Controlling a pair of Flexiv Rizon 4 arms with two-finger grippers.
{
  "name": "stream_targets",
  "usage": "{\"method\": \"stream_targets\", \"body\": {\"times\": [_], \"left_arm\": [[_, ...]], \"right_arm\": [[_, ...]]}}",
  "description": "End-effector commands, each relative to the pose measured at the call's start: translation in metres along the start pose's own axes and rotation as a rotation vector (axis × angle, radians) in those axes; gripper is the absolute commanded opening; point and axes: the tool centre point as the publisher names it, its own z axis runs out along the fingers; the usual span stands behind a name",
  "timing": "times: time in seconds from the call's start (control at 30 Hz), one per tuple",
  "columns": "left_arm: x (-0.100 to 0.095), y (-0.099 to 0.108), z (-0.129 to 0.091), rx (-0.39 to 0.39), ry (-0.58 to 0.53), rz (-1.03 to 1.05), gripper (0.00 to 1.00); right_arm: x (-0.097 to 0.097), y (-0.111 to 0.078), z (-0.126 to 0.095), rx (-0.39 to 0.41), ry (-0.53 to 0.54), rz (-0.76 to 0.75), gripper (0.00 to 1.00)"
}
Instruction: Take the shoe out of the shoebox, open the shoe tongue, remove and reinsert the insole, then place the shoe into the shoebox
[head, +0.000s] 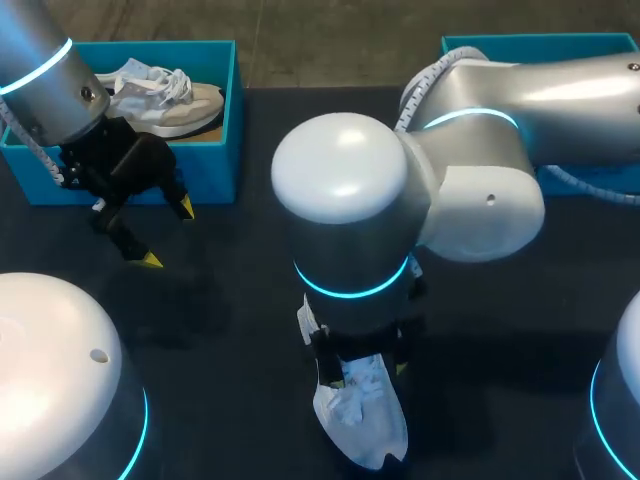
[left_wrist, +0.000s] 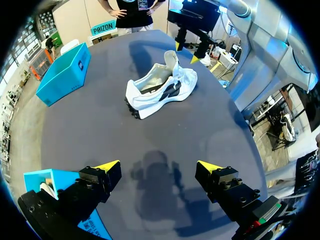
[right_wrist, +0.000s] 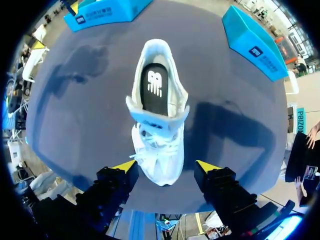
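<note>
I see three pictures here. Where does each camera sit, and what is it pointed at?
Head view: fixed above and behind the robot, looking down on the table; both arms show, left gripper by the shoebox, right arm over the white shoe.
Left wrist view: on the left wrist, looking past its own gripper across the table at the shoe.
Right wrist view: on the right wrist, looking down on the shoe, right gripper at its toe.
Shared: all three show the white shoe.
</note>
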Motion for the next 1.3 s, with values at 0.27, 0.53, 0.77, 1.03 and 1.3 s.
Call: {"method": "stream_targets", "body": {"times": [0.27,0.53,0.77,1.03,1.3], "left_arm": [[0.001,0.000,-0.001,-0.002,0.000,0.000,1.00],[0.001,0.000,-0.001,-0.002,0.000,0.000,1.00],[0.001,0.000,-0.001,-0.002,0.000,0.000,1.00],[0.001,0.000,-0.001,-0.002,0.000,0.000,1.00],[0.001,0.000,-0.001,-0.002,0.000,0.000,1.00]], "right_arm": [[0.016,0.009,0.006,-0.034,0.027,-0.003,0.39],[0.012,0.021,0.008,-0.028,0.024,-0.013,0.36],[0.009,0.040,0.016,-0.033,0.032,-0.021,0.31],[0.004,0.060,0.031,-0.015,0.029,-0.008,0.20],[0.003,0.051,0.020,-0.044,0.016,-0.008,0.21]]}}
